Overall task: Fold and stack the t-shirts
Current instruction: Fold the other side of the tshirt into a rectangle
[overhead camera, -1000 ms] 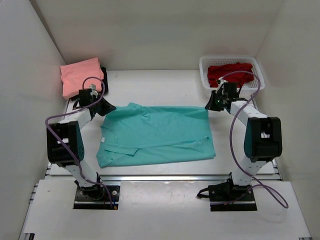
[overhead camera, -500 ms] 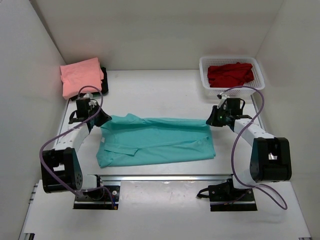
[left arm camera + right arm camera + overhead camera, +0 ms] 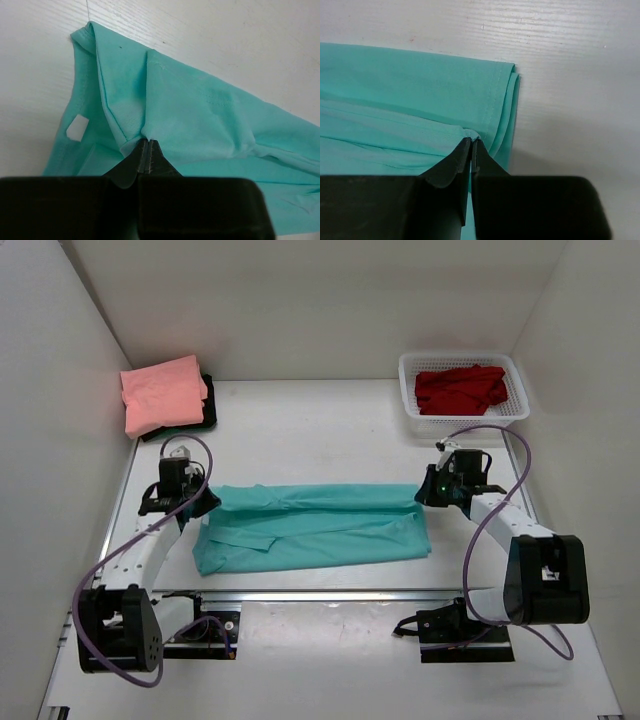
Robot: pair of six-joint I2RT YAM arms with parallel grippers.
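Observation:
The teal t-shirt (image 3: 320,525) lies mid-table, its far half lifted and drawn toward the near edge. My left gripper (image 3: 205,500) is shut on the shirt's left far edge; the wrist view shows the pinched fold at the fingertips (image 3: 145,142). My right gripper (image 3: 422,492) is shut on the right far corner, cloth nipped at the tips (image 3: 472,140). A folded salmon pink t-shirt (image 3: 162,392) lies at the back left on top of a very dark shirt (image 3: 205,405). A red t-shirt (image 3: 460,388) lies in the basket.
A white plastic mesh basket (image 3: 410,390) stands at the back right. White walls close in the left, right and back sides. A metal rail (image 3: 330,594) runs along the table's near edge.
Both grippers have moved toward the near edge, pulling the teal shirt's far edge with them. The shirt has gone from spread flat to a narrower folded band.

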